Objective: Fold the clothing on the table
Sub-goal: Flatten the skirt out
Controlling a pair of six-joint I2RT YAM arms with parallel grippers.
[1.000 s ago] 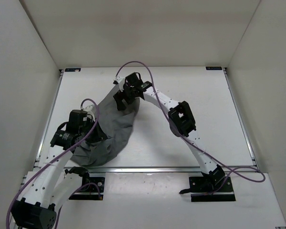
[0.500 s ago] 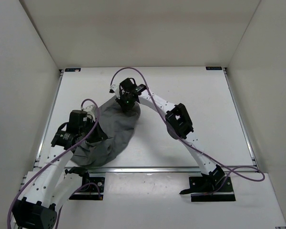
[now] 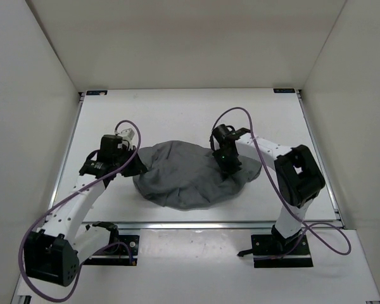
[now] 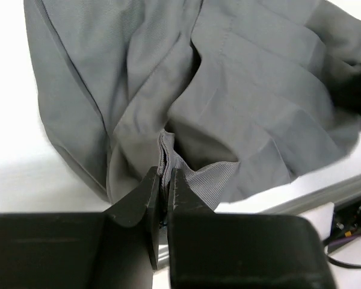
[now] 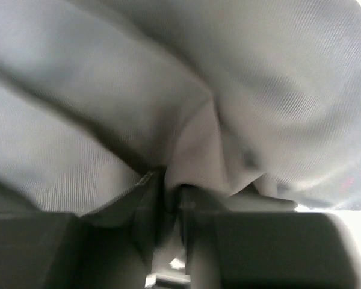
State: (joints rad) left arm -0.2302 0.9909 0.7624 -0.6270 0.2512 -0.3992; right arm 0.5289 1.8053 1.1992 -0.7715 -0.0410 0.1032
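The clothing [image 3: 187, 174], a plain grey garment, lies spread and rumpled across the middle of the white table [image 3: 177, 117]. My left gripper [image 3: 137, 168] is at its left edge, shut on a pinched fold of the clothing [image 4: 228, 90], with the two fingers [image 4: 143, 195] pressed on the cloth between them. My right gripper [image 3: 228, 166] sits on the clothing's right part, pointing down into it. In the right wrist view the grey clothing [image 5: 168, 78] fills the frame and a fold of it is clamped between the fingers [image 5: 145, 198].
White walls stand round the table on three sides. A metal rail [image 3: 240, 223] runs along the near edge, with both arm bases [image 3: 275, 244] just below it. Purple cables loop over each arm.
The right gripper shut on the clothing at the back and pulled it right and nearer. The left gripper moved back and right with its edge. The bunched clothing now lies spread wide.
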